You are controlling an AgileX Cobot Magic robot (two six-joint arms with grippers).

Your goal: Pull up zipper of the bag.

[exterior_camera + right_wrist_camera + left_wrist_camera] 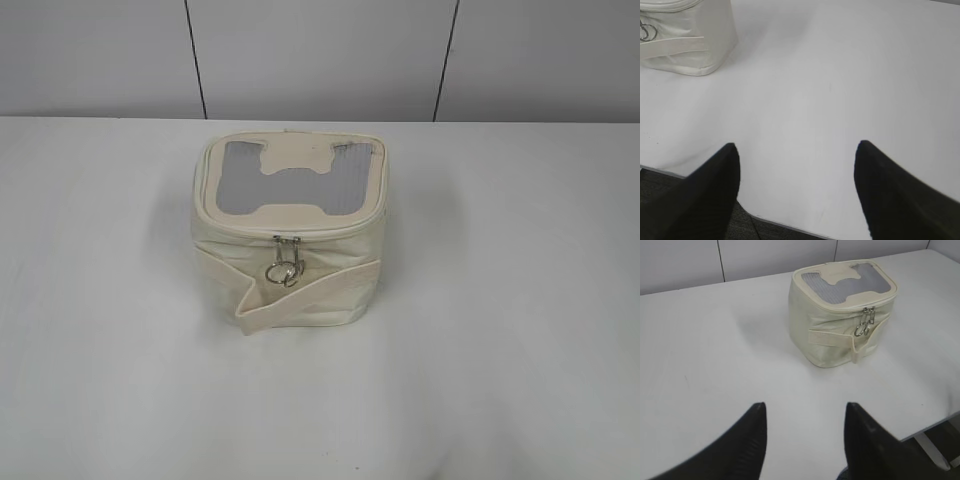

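The cream bag [290,270] stands upright in the middle of the white table, its grey mesh top with the cream H-shaped patch facing up. The zipper [285,245] runs round the top rim; its two silver sliders sit side by side at the front, ring pulls hanging down. The bag also shows in the left wrist view [830,335], with the zipper sliders [867,320], and at the top left of the right wrist view [685,40]. A cream strap [300,295] crosses the front. My left gripper [805,407] and right gripper [797,147] are open, empty, well short of the bag. Neither shows in the exterior view.
The white table [500,350] spreads around the bag. Its near edge shows in the right wrist view [785,222] with dark floor below, and at the lower right of the left wrist view [935,422]. A grey panelled wall [320,60] stands behind.
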